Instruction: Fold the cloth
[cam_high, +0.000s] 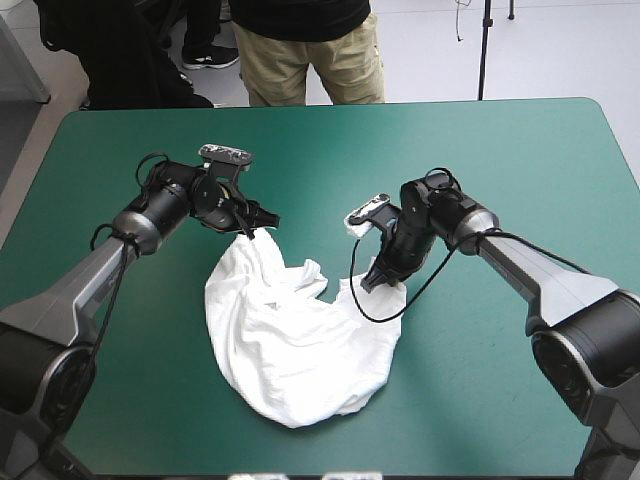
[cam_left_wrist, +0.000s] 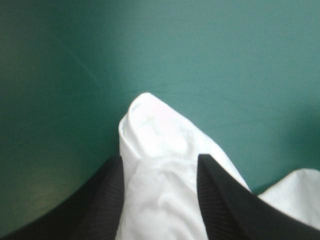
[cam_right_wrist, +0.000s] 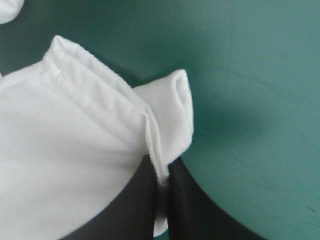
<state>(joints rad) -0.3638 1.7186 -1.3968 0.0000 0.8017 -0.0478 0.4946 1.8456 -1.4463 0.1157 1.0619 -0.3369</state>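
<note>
The white T-shirt (cam_high: 295, 345) lies crumpled on the teal-green table, its bulk toward the near edge. My left gripper (cam_high: 255, 225) is part open over the shirt's far left corner. In the left wrist view white cloth (cam_left_wrist: 160, 165) bulges between the black fingers (cam_left_wrist: 107, 197) and past their tips. My right gripper (cam_high: 385, 275) holds the shirt's far right edge. The right wrist view shows a hemmed fold (cam_right_wrist: 165, 125) clamped between nearly touching fingers (cam_right_wrist: 137, 205), with more T-shirt (cam_right_wrist: 55, 150) spreading beside them.
Bare teal-green cover (cam_high: 480, 150) surrounds the shirt on all sides, widest toward the right edge. The right arm's black cable hangs in a loop over the shirt's right edge.
</note>
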